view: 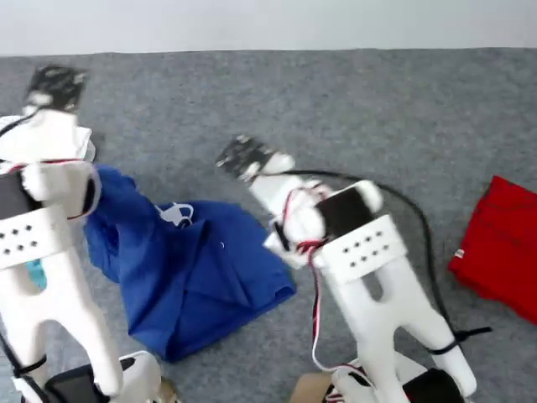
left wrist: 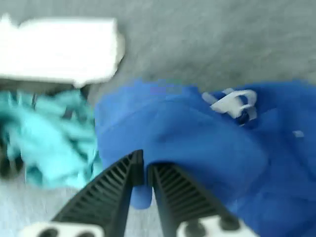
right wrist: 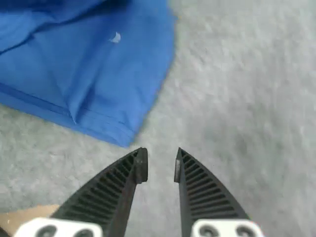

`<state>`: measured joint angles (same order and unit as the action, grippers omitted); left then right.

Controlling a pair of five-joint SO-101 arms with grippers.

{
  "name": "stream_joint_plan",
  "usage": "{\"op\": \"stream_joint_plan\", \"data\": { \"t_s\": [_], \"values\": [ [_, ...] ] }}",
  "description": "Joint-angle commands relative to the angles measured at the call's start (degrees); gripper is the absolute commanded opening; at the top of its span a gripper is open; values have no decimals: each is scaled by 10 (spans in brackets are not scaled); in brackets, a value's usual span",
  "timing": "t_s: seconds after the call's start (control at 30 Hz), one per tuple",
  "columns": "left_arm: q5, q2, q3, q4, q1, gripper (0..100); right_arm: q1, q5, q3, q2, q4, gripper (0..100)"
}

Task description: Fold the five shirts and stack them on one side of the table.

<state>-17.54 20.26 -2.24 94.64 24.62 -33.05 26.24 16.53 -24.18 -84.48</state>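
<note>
Blue shirt (view: 197, 269) pinched in left tool (left wrist: 144, 165), white label (left wrist: 234, 103) unreadable, right tool (right wrist: 160, 159) parted

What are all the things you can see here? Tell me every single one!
blue shirt: 1, blue, crumpled on the table between the two arms
red shirt: 1, red, looks folded, at the table's right edge in the high view
teal cloth: 1, teal, bunched up beside the blue shirt
white cloth: 1, white, next to the teal cloth; cannot tell what item it is
table: 1, grey, fuzzy top
cable: 1, black, beside the right arm
left arm: 1, white
right arm: 1, white
left hand: 1, black, shut on the blue shirt
right hand: 1, black, open over bare table by the blue shirt's corner
</note>
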Motion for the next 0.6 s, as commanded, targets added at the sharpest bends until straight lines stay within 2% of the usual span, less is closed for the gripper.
{"op": "stream_joint_plan", "data": {
  "t_s": [0.0,0.1,0.27,0.57],
  "values": [
    [1,5,-46,-34,56,3,-47,-7,33,-11,80,105],
    [0,5,-84,-61,84,3,-87,-6,78,-3,146,109],
    [0,5,-138,-106,124,3,-136,-6,91,79,206,192],
    [-23,5,-209,-170,166,3,-186,62,-13,229,220,199]
  ]
}}
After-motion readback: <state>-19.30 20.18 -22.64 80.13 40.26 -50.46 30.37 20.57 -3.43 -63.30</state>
